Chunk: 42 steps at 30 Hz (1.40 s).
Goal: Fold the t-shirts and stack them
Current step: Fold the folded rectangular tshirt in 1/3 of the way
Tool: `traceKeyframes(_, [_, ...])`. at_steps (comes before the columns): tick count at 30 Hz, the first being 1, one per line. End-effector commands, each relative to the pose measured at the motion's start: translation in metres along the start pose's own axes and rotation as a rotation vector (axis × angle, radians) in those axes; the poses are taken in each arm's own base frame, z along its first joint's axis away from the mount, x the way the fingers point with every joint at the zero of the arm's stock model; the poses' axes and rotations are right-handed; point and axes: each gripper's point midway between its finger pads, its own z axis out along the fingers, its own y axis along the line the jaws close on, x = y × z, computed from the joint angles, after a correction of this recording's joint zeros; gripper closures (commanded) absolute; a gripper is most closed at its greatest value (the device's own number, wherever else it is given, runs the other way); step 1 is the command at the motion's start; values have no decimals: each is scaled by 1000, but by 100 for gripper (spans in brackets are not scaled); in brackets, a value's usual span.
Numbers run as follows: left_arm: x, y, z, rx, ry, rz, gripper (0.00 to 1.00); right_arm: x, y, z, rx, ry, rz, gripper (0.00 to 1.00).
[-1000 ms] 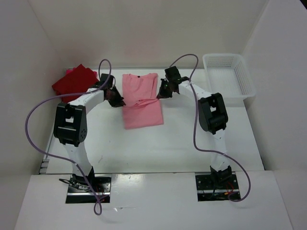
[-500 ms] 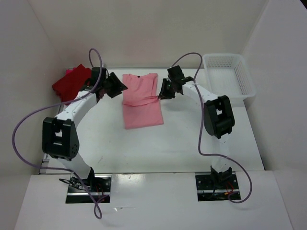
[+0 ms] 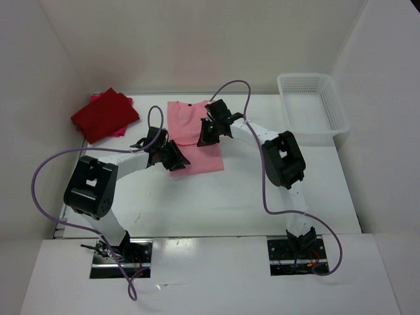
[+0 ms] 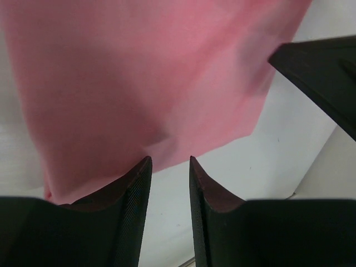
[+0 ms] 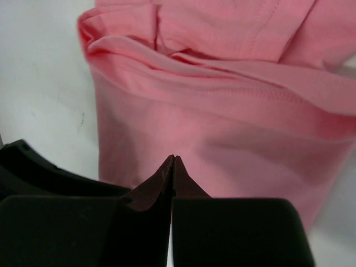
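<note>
From above, we see the whole layout, which neither wrist camera gives us. The light pink t-shirt (image 3: 184, 121) lies partly folded in the middle of the bench (image 3: 197, 203). The dark red t-shirt (image 3: 105, 115) sits folded at the far left, on top of the crimson-pink t-shirt (image 3: 96, 98), of which only slivers peek out. The white mesh basket (image 3: 308, 108) stands at the far right, well apart from the cloth. In this view the left hand (image 3: 178, 159) is at the near left corner of the light pink shirt and the right hand (image 3: 205, 134) is over its middle, but we cannot read the fingers of either from here.

The wrist cameras supply that detail. In the left wrist view, the left hand (image 4: 169, 161) has its fingers apart with a narrow gap. Bare bench shows through the gap, and the near edge of the light pink t-shirt (image 4: 139, 72) lies just beyond the tips. In the right wrist view, the right hand (image 5: 173, 158) has its fingers pressed together, right above the light pink t-shirt (image 5: 222, 111), whose folded layers and stitched hem spread out ahead. No cloth is pinched between the tips.
</note>
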Motion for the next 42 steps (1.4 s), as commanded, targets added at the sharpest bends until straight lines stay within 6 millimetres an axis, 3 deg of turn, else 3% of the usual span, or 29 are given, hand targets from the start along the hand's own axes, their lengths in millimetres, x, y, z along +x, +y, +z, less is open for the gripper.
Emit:
traceKeyframes(1, [-7,0,5,17,-38,6,60,-9,10,15,-45,-3,-15,100])
traceKeyframes(8, [12,39,16,-82,0,-7,60,-10,1,42,-32,17,2,100])
traceKeyframes(12, [20,56,16,-133,13,-11,60,-28,-2,49,8,-30,-3,100])
traceKeyframes(15, [24,67,13,-171,14,-9,57,-51,0,57,29,-94,-3,100])
traceKeyframes(16, [23,64,11,-163,8,-6,55,-69,13,53,1,-135,-2,100])
traceKeyframes(17, [25,66,9,-164,9,-7,54,-74,6,59,5,-142,18,100])
traceKeyframes(19, [24,61,4,-153,0,-2,53,-94,20,55,-20,-189,38,100])
traceKeyframes(21, [25,60,-3,-155,2,6,50,-99,17,63,-10,-197,39,100])
traceKeyframes(22, [21,54,-9,-145,-18,12,47,-107,26,55,-15,-204,37,100])
traceKeyframes(26, [-3,28,-39,-98,-101,54,42,-100,30,40,-8,-159,0,100])
traceKeyframes(27, [-5,28,-46,-98,-110,47,42,-110,47,10,-34,-200,-24,100])
traceKeyframes(28, [-12,23,-57,-79,-139,44,42,-88,31,13,-1,-151,-21,100])
traceKeyframes(29, [-16,24,-63,-75,-156,50,42,-97,33,0,-15,-201,-27,99])
traceKeyframes(30, [-18,32,-69,-91,-162,41,42,-94,36,-13,-24,-215,-31,97])
traceKeyframes(31, [-19,33,-76,-86,-177,35,42,-82,32,-39,-27,-216,-24,96])
traceKeyframes(33, [-7,50,-77,-103,-146,18,42,-76,30,-61,-50,-247,-1,95])
traceKeyframes(34, [-5,57,-78,-108,-142,2,42,-51,22,-73,-45,-216,6,95])
traceKeyframes(36, [11,73,-73,-117,-95,-22,42,-28,15,-80,-51,-197,38,93])
traceKeyframes(37, [13,79,-70,-121,-82,-46,42,5,-7,-73,-10,-134,72,91])
traceKeyframes(38, [16,79,-69,-111,-75,-63,42,13,-7,-85,-12,-138,71,89])
traceKeyframes(39, [17,80,-64,-99,-71,-61,42,22,-11,-87,-11,-134,86,85])
traceKeyframes(40, [21,82,-60,-95,-50,-80,42,45,-25,-84,10,-103,108,76])
traceKeyframes(42, [19,80,-55,-80,-52,-85,42,56,-34,-93,23,-111,116,69])
